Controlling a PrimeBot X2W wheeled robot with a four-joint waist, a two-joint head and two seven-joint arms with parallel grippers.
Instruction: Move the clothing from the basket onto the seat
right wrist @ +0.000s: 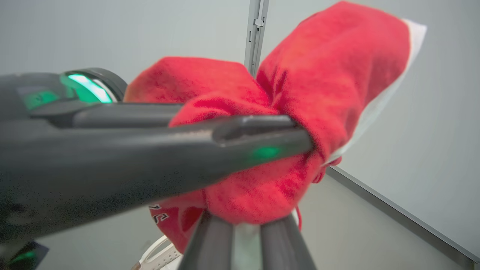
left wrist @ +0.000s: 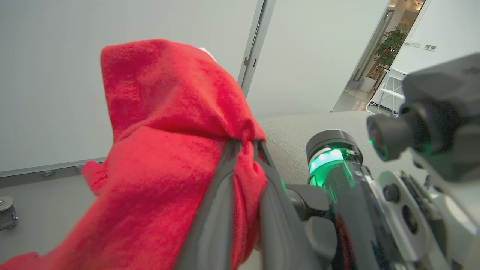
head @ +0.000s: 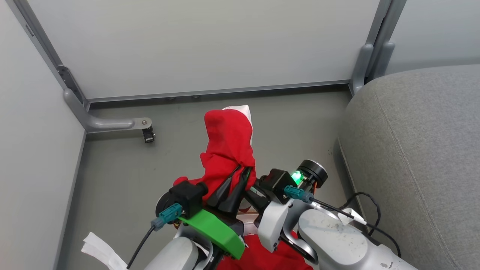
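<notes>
A bright-red garment (head: 227, 144) with a white panel is held up above the floor, left of the grey sofa seat (head: 412, 157). My left gripper (head: 242, 173) is shut on a fold of it, and the left wrist view has the pinch (left wrist: 245, 140) close up. My right gripper (right wrist: 245, 225) reaches in from below, its narrow-set fingers buried in the same bunched cloth, shut on it. More red cloth (head: 266, 258) lies under my forearms. A bit of the white perforated basket (right wrist: 161, 254) shows low in the right wrist view.
Grey partition panels (head: 202, 45) close the back and left. A metal foot with a caster (head: 148, 133) sticks out onto the grey floor (head: 123, 176). A white tag on my left arm sticks out at the lower left. My two wrists are crowded together.
</notes>
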